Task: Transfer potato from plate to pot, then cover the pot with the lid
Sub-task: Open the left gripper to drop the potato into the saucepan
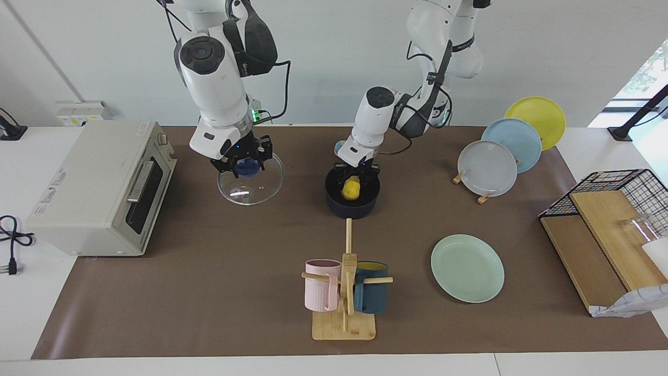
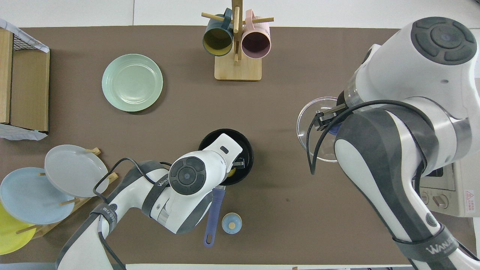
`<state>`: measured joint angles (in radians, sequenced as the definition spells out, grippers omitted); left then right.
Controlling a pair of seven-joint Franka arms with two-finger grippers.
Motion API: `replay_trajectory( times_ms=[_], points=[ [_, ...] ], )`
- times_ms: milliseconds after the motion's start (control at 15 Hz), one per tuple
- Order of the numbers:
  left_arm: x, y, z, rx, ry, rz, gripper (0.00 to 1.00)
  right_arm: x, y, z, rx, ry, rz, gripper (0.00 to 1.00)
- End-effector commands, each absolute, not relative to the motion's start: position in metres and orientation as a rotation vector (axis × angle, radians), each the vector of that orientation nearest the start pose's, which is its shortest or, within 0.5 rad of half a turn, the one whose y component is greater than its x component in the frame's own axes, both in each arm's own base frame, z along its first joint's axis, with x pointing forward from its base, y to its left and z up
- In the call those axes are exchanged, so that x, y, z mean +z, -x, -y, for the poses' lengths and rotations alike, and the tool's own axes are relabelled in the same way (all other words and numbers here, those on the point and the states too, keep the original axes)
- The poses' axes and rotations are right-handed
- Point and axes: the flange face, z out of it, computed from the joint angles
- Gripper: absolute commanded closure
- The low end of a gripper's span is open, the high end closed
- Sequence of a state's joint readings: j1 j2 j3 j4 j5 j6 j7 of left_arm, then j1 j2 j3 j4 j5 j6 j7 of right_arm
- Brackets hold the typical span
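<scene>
The brown table point(image 1: 209, 292) fills the frame. On it, at lower right of the facing view, the green plate point(image 1: 467, 268) lies bare. The pot point(image 1: 352, 203) stands at centre, its long handle point(image 2: 212, 213) running down the overhead view toward the robots. Up and to the left in the facing view, well apart from the pot, the glass lid point(image 1: 250, 183) hangs under the right gripper point(image 1: 244, 163), which is pinched on its blue knob. The left gripper point(image 1: 356, 180) dips into the pot, pressed on the yellow potato point(image 1: 351, 189), which sits low inside. Judging by this, the lid must cross sideways toward the picture's centre, and only once the left arm clears the pot's mouth.
</scene>
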<state>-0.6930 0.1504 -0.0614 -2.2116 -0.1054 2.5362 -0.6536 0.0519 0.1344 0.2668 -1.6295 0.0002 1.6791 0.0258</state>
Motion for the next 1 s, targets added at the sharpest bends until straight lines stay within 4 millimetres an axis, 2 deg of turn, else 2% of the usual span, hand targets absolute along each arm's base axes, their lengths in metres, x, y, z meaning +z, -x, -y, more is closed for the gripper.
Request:
replay_trajectory(
  times_ms=[0,200,267,333,467,600,667,800,867,933],
  points=[
    [0.324,-0.404,0.383,-0.184,3.295,-0.051,1.00,0.538,-0.561,-0.192,0.093,3.071,0.408,1.00],
    [0.324,-0.402,0.384,-0.205,3.270,-0.117,0.97,0.537,-0.560,-0.194,0.095,3.073,0.392,1.00],
    [0.324,-0.404,0.384,-0.211,3.262,-0.130,0.13,0.538,-0.560,-0.195,0.093,3.073,0.394,1.00],
    [0.326,-0.405,0.384,-0.216,3.263,-0.130,0.00,0.538,-0.559,-0.196,0.094,3.071,0.396,1.00],
    [0.331,-0.408,0.382,-0.224,3.264,-0.130,0.00,0.537,-0.560,-0.197,0.087,3.070,0.393,1.00],
    [0.347,-0.414,0.380,-0.219,3.259,-0.125,0.00,0.531,-0.560,-0.197,0.066,3.071,0.385,1.00],
    [0.374,-0.427,0.373,-0.209,3.250,-0.106,0.00,0.532,-0.559,-0.198,0.057,3.071,0.383,1.00],
    [0.435,-0.461,0.340,-0.166,3.220,-0.081,0.00,0.532,-0.560,-0.199,0.050,3.071,0.373,1.00],
    [0.470,-0.478,0.317,-0.129,3.210,-0.069,0.00,0.533,-0.559,-0.200,0.048,3.072,0.361,1.00],
    [0.500,-0.494,0.292,-0.087,3.208,-0.061,0.00,0.533,-0.555,-0.212,0.045,3.068,0.374,1.00]
  ],
)
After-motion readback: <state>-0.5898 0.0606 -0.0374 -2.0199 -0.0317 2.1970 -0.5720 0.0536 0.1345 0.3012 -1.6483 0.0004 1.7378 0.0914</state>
